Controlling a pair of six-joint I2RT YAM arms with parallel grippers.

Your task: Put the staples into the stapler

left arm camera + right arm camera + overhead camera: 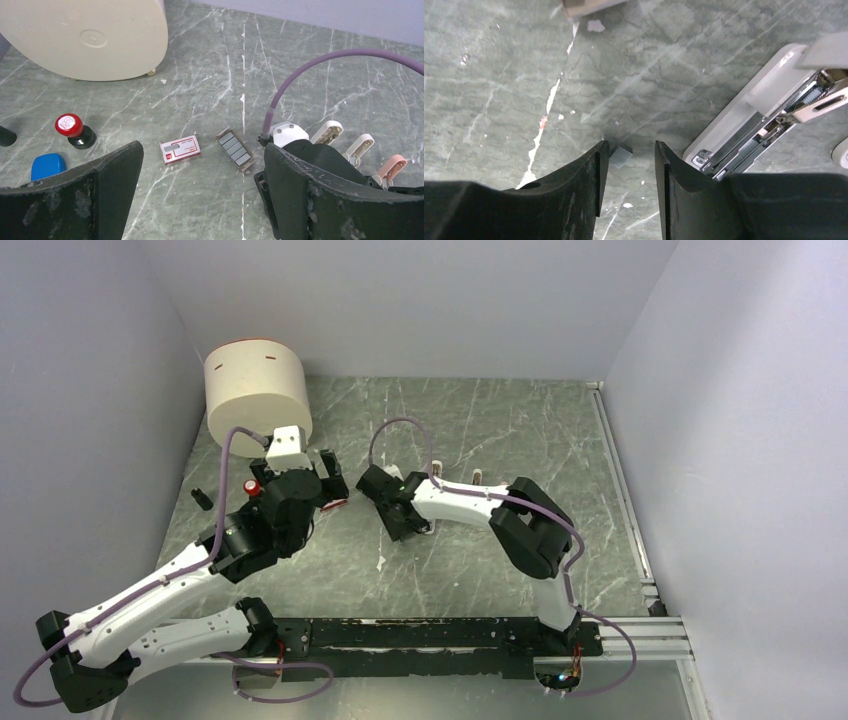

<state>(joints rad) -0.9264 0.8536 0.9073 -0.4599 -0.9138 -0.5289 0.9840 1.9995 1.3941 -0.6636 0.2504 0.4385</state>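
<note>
**Two pincers, one open stapler: condition of the workspace**

1. Left pincer. In the left wrist view we see the left pincer (202, 152) with its two dark fingers (107, 192) spread wide apart. It holds nothing and hangs above the table (210, 75).

2. Staples. The staples (235, 149) are a dark grey block, divided into short sections, lying flat on the table at a slant. Just beside them, with a narrow strip of table between, lies their red-and-white box (180, 150), also flat. Both sit beyond the left fingertips, in the gap between them. The wrist of the right arm stands close to the block on its other side.

3. Right pincer. In the right wrist view the right pincer (630, 146) has its fingers a little apart, low over the table. A small grey piece (620, 157) sits between the tips. It touches one finger, and a gap shows towards the other. We cannot tell whether this piece rests on the table.

4. Stapler. The stapler (744, 117) lies on the table just beside the right pincer. It is opened, with its metal channel exposed along the white body.

5. Other items. We note a cream drum (90, 35) at the far left, a red-capped stamp (72, 131) standing upright, and a blue piece (48, 166) near it.
</note>
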